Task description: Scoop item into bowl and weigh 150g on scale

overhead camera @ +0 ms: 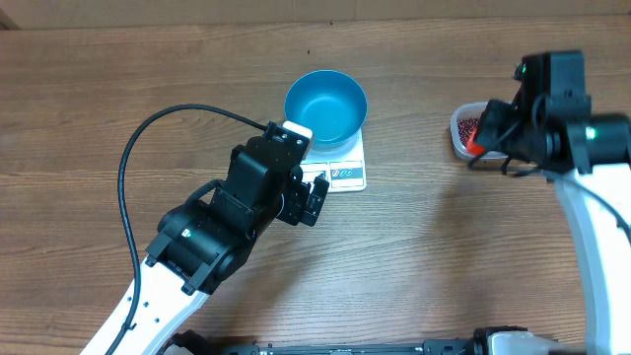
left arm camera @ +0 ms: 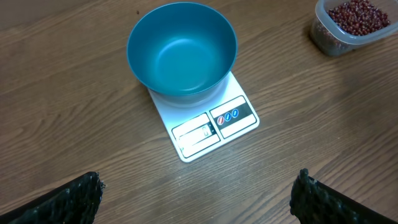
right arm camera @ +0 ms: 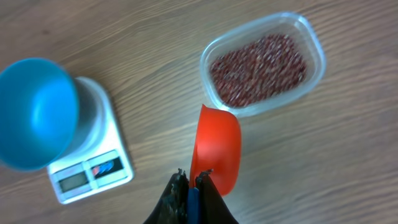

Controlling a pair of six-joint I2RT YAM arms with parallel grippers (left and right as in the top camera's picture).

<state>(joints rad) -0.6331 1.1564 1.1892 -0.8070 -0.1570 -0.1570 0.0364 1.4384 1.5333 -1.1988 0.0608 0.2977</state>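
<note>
The empty blue bowl (overhead camera: 325, 104) (left arm camera: 181, 50) (right arm camera: 34, 112) stands on the white scale (overhead camera: 347, 176) (left arm camera: 214, 127) (right arm camera: 93, 165). The dark red beans (right arm camera: 258, 62) (left arm camera: 357, 14) fill a clear plastic tub (overhead camera: 461, 126) on the right. My right gripper (right arm camera: 191, 180) (overhead camera: 481, 136) is shut on the blue handle of a red scoop (right arm camera: 216, 146), whose cup hangs just beside the tub's near rim. I cannot see inside the scoop. My left gripper (left arm camera: 199, 193) (overhead camera: 315, 201) is open and empty, hovering over bare wood in front of the scale.
The left arm's black cable (overhead camera: 148, 138) loops over the table to the left of the scale. Bare wooden tabletop (overhead camera: 434, 237) lies between the scale and the tub.
</note>
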